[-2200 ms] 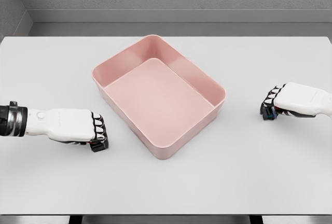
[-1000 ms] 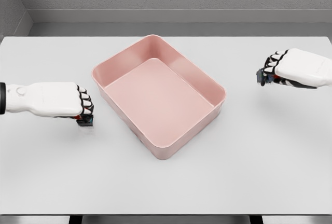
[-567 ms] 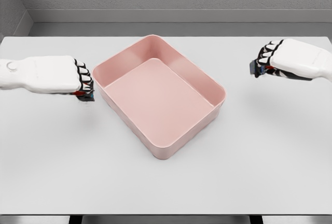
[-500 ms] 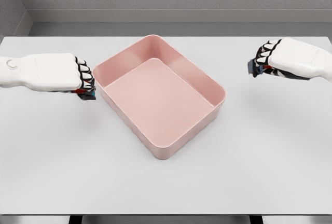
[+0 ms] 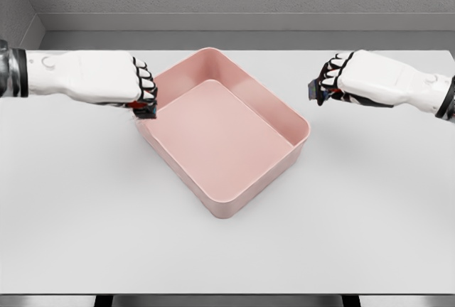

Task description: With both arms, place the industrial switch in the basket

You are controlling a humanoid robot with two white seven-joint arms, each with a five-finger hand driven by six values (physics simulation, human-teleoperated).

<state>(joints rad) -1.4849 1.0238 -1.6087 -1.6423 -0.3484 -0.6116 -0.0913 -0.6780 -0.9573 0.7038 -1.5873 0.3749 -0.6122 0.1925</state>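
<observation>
1. We take the tabletop [image 5: 227, 250] first: it is white and spreads out beneath and well beyond both robot hands, carrying the basket between them.
2. The pink basket [image 5: 274, 111] sits between the two hands, turned at an angle. Its floor shows bare, with nothing in it that we can see.
3. The left robot hand [image 5: 135, 87] hangs over the basket's left corner. Its fingers are curled tight round a small dark industrial switch [image 5: 144, 111], only partly visible under the knuckles.
4. The right robot hand [image 5: 334, 87] hovers off the tabletop just outside the basket's right wall. It too is closed on a small dark switch part [image 5: 315, 92], which peeks out ahead of its fingertips. We cannot tell whether this is a second switch or a matching piece.
5. We judge the step in hand to be the carry toward the basket, with both loads lifted and neither yet released.
6. For the next move, we think the left hand needs only a little more travel inward before opening. The right hand must first cross the wall. Each should let go low over the bare floor, clear of the rim, so the small pieces do not bounce out.
</observation>
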